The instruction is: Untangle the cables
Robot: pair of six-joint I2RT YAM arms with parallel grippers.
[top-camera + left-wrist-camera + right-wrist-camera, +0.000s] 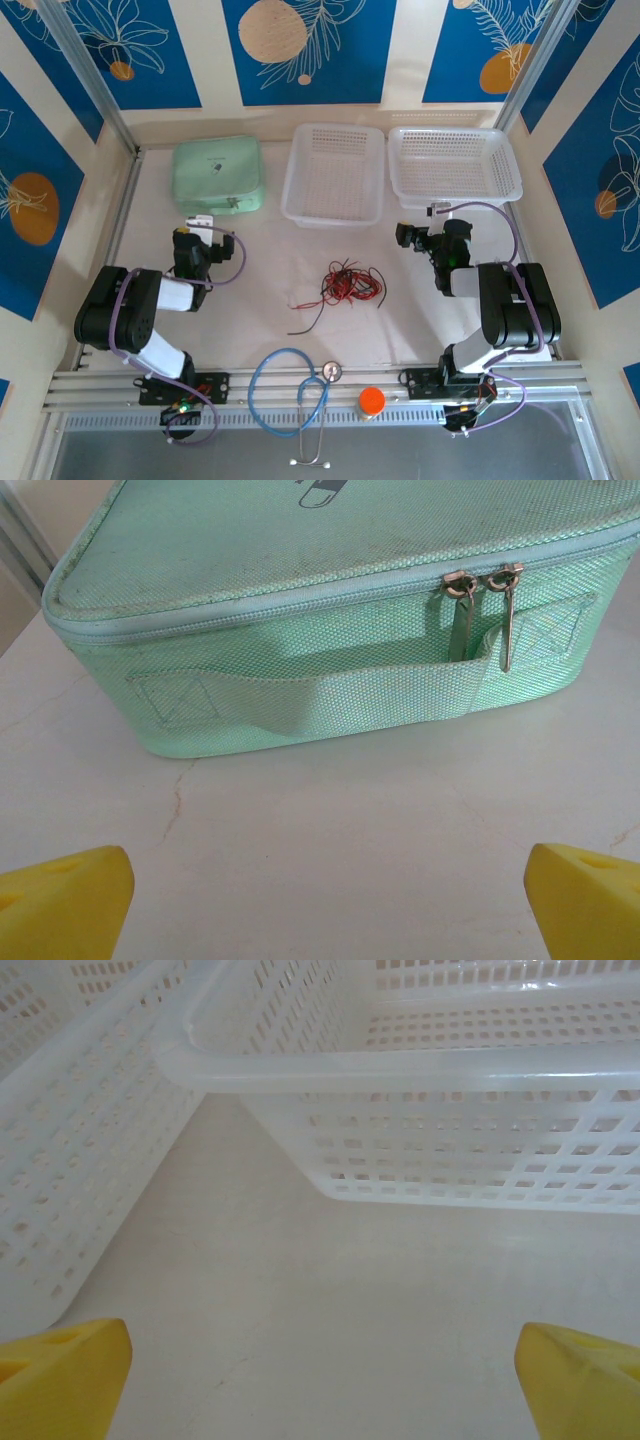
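So the knot of thin red and black cables (350, 284) is sitting in the middle of the pale table (250, 300), between the two arms and nearer their fingers than their bases. One loose black end trails off toward the near-left. The bundle looks wider than deep to me, spread roughly left to right. Neither arm is even looking at it. The left gripper (198, 230) points at the far side, and its wrist view has the mint-green fabric zip case (300, 630) right ahead, with its yellow fingertips (60, 900) spread wide and nothing between them. The right gripper (410, 236) points toward the two white plastic lattice baskets, the left one (333, 217) and the right one (455, 196). Its yellow fingers (60, 1375) are spread just as wide and also hold nothing. My read is that the right gripper is the closer one, with the tangle lying inward and back toward the near edge from its fingers. The left one is well apart from it, though the stray black tail reaches out on its side. Either arm would have to swing round toward the centre first, I reckon.
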